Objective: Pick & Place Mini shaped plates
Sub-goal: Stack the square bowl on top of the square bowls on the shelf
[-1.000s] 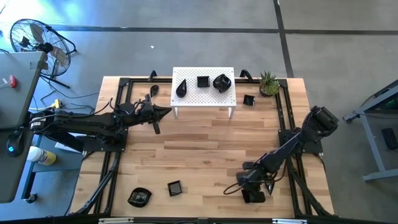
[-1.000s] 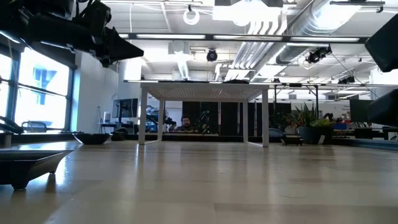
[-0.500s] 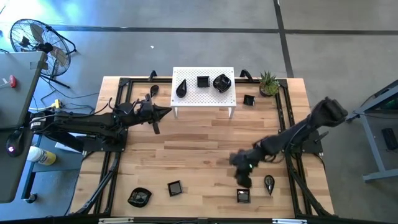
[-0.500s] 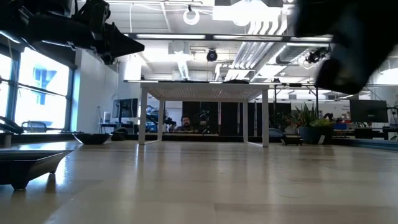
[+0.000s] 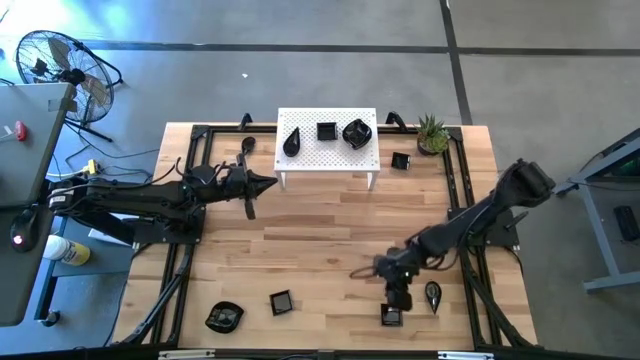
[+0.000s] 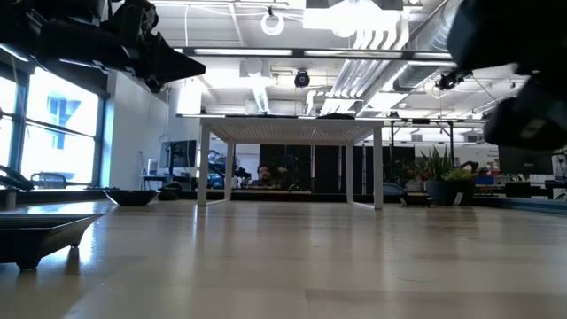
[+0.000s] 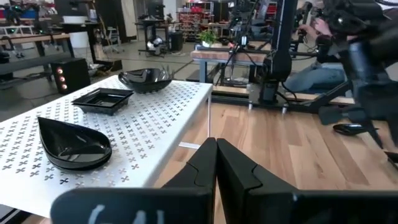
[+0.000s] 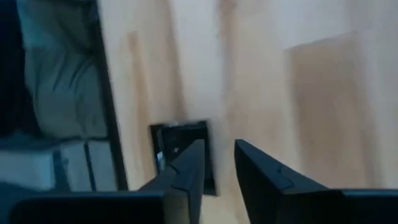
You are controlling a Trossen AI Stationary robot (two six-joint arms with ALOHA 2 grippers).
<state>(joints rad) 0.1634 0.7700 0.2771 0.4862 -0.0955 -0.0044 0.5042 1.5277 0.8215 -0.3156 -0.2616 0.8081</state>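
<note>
Three mini shaped plates lie on the white perforated stand [image 5: 327, 150]: a teardrop [image 7: 74, 146], a square [image 7: 102, 98] and a rounded one [image 7: 146, 78]. Another small square plate [image 5: 400, 161] sits on the table by the stand. Near the front edge lie a rounded plate [image 5: 224, 317], a square [image 5: 281, 301], another square [image 5: 391, 315] and a teardrop [image 5: 432, 294]. My right gripper [image 5: 398, 295] hangs open, slanting down, just above and on the far side of that last square plate [image 8: 180, 149]. My left gripper [image 5: 262, 181] is shut and level, left of the stand.
A small green potted plant [image 5: 432, 133] stands at the far right corner. Black frame rails [image 5: 190, 250] run along the table's left and right sides. Bare wood lies between the stand and the front row of plates. In the low view, a plate [image 6: 44, 232] sits close at the left.
My right gripper has risen from the table's front edge, swung toward the table's middle, then come back toward the front. The square plate it covered now shows lying on the table beside the teardrop plate.
</note>
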